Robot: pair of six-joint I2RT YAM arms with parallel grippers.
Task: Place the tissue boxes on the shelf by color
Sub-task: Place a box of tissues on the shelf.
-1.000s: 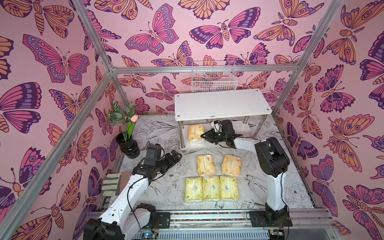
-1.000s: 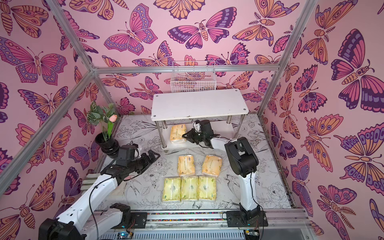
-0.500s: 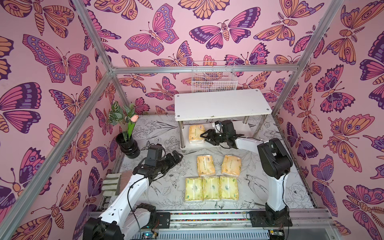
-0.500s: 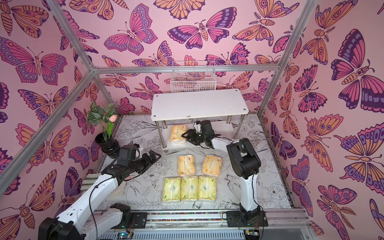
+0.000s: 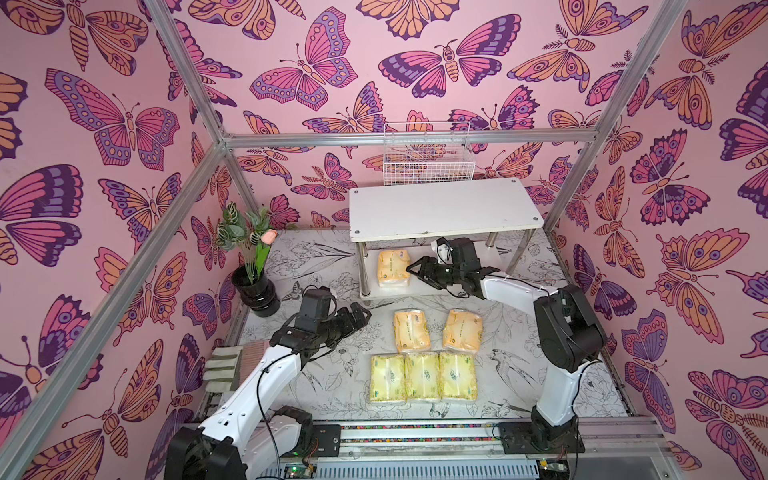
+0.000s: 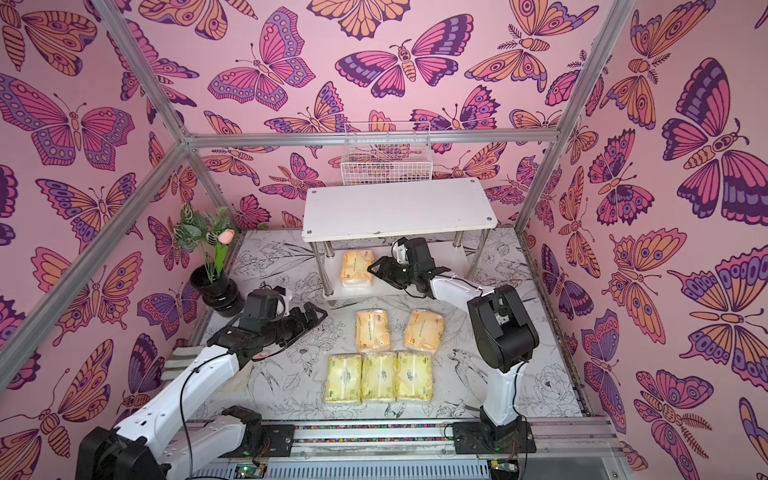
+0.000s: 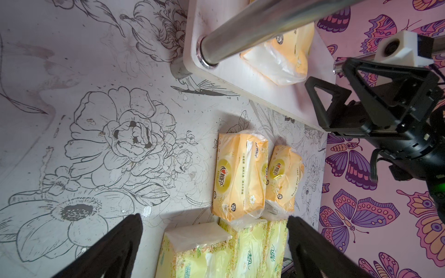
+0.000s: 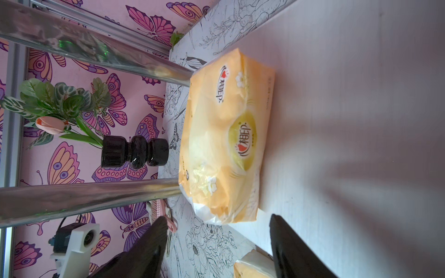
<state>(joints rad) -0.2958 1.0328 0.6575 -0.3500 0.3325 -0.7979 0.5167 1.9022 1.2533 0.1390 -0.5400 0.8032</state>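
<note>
The shelf (image 5: 444, 210) stands at the back with white boards and chrome legs. One orange tissue box (image 5: 392, 268) (image 8: 226, 137) lies on its lower board (image 5: 415, 287), at the left end. My right gripper (image 5: 415, 270) (image 8: 218, 220) is open and empty, just off that pack's near end. Two more orange packs (image 5: 411, 331) (image 5: 462, 330) lie on the table. Three pale yellow-green packs (image 5: 422, 376) sit side by side in front of them. My left gripper (image 5: 359, 316) (image 7: 214, 217) hovers open and empty to the left of the packs.
A black vase with a plant (image 5: 255, 286) stands at the back left. A white wire basket (image 5: 428, 160) hangs on the wall behind the shelf. A chrome leg (image 5: 363, 270) stands close to the shelved pack. A striped cloth and a brush (image 5: 232, 365) lie at the table's left edge.
My right gripper has opened, let go of the orange pack on the lower board and drawn back slightly. The left arm has barely moved.
</note>
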